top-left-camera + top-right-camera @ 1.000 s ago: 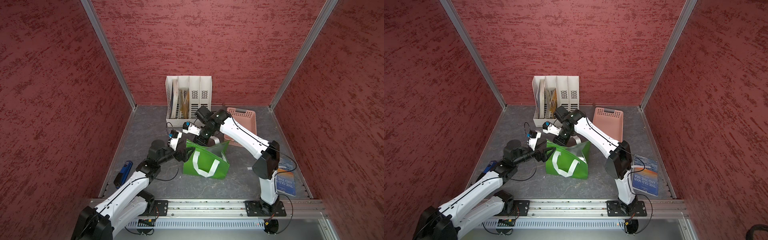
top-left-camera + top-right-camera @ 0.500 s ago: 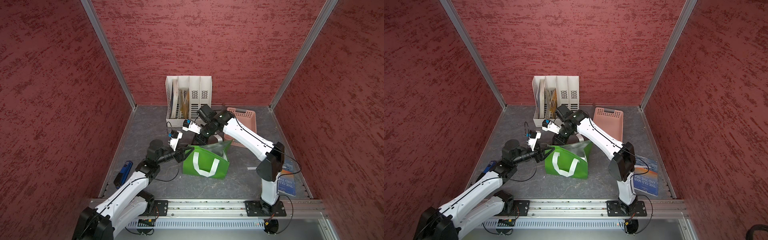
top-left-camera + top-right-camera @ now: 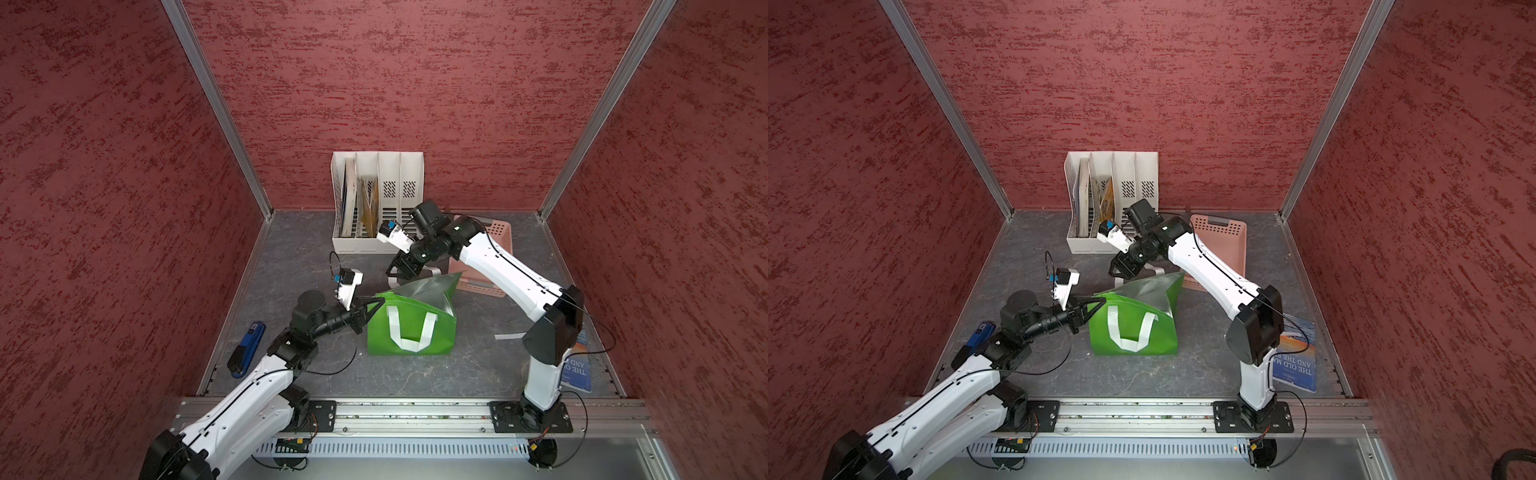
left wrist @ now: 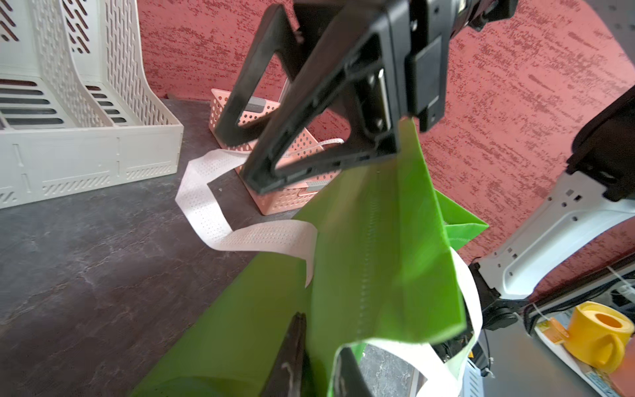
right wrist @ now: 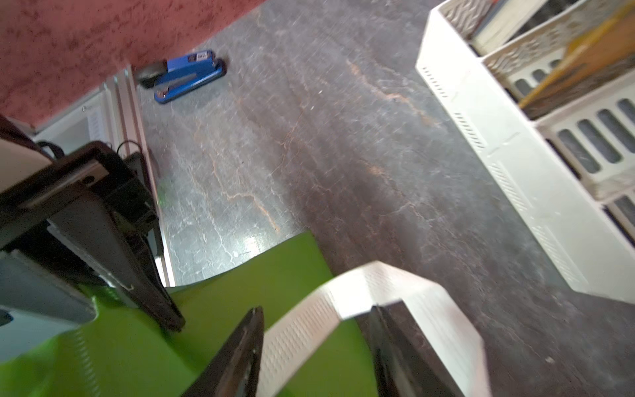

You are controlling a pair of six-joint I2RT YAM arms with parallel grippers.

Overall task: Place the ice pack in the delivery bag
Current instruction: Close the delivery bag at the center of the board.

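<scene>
Bag (image 3: 415, 332) stood on the counter (image 3: 299, 257), long axis side to side; left hand (image 3: 371, 306) pinched its left-end rim, right hand (image 3: 398, 277) hung spread astride the far strap (image 5: 360, 285), apparently not gripping. Ice pack could not be made out in any view.

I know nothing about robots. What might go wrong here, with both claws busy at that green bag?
The left gripper pinches only one corner of the bright green fabric delivery bag; that limp cloth may slip free and the mouth sag shut. The bag's white strap handle runs between the open jaws of the right gripper, so moving that arm may snag it and drag the bag over.
</scene>
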